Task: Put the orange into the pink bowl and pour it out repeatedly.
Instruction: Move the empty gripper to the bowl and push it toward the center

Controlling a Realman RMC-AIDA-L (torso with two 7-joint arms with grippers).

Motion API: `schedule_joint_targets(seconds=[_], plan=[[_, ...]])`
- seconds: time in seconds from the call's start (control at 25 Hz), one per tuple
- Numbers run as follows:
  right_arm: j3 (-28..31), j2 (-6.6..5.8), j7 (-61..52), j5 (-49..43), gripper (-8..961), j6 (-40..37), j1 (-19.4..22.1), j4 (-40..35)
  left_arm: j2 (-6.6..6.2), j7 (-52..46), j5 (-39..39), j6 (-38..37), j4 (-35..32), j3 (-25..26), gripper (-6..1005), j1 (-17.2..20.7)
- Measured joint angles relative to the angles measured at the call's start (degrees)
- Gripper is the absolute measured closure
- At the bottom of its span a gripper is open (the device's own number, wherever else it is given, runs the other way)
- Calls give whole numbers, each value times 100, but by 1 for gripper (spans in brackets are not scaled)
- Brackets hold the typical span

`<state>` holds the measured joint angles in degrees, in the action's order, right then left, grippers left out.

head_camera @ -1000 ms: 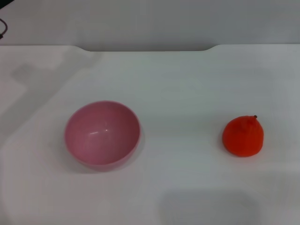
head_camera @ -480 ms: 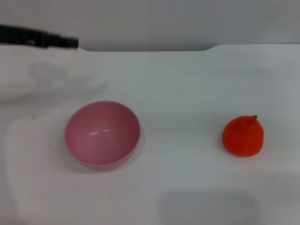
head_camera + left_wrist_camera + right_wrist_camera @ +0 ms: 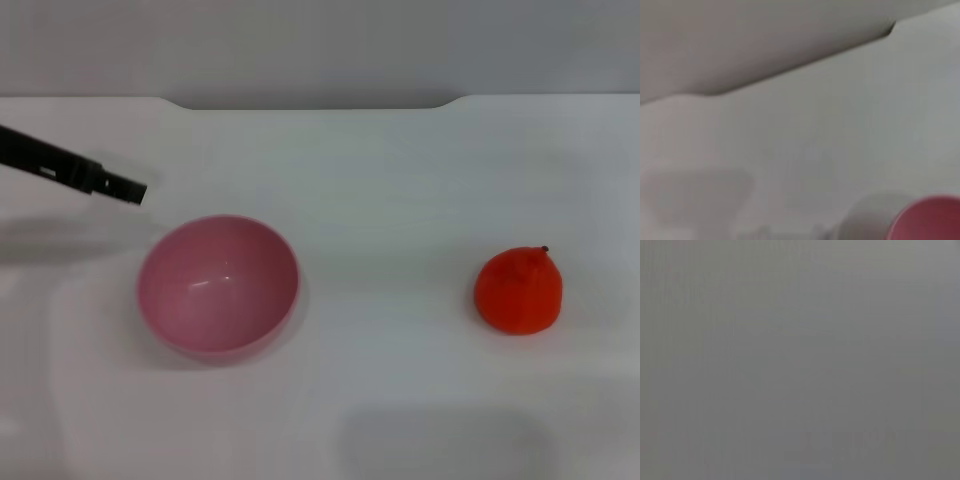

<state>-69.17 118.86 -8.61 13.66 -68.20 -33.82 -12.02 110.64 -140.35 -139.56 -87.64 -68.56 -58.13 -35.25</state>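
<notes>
From the head camera I see the white table point(image 3: 400, 180) spread in front of me, its far edge running across the top with a shallow notch cut into the middle of it. The pink bowl point(image 3: 218, 286) sits upright on the table's left half, mouth up, with nothing inside it; a small highlight shows on its glossy inner wall. The orange point(image 3: 518, 291) rests on the table's right half, well apart from the bowl and about as far back from the near edge, its pointed top and tiny dark stem nub leaning toward the far right corner. My left gripper point(image 3: 128, 190) reaches in from the table's left edge as a dark, slim bar, its tip hanging above the surface just beyond the bowl's far-left rim and not touching it. I see only that one dark finger-like bar, so I cannot tell how far the jaws are spread, and nothing I can see is held in it. Its soft shadow falls on the table to the left of the bowl. In the left wrist camera I make out the table surface, its far edge and a slice of the bowl's pink rim point(image 3: 930, 220) at the corner, but none of that arm's own fingers. My right wrist camera gives me a flat grey field, and the right gripper shows nowhere.
</notes>
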Motion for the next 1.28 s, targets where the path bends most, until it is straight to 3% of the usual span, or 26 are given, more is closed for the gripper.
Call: schedule_joint_targets(seconds=[0.16, 0.36, 1.28], plan=[[-14, 9, -2, -5, 402, 0, -27, 7, 192, 4, -405, 26, 1, 0, 335, -23], [-78, 13, -5, -15, 402, 2, -87, 6, 293, 47, -450, 86, -20, 2, 337, -26], [-97, -28, 65, -49, 403, 53, -413, -46, 516, 271, -427, 239, -70, 14, 345, -40]])
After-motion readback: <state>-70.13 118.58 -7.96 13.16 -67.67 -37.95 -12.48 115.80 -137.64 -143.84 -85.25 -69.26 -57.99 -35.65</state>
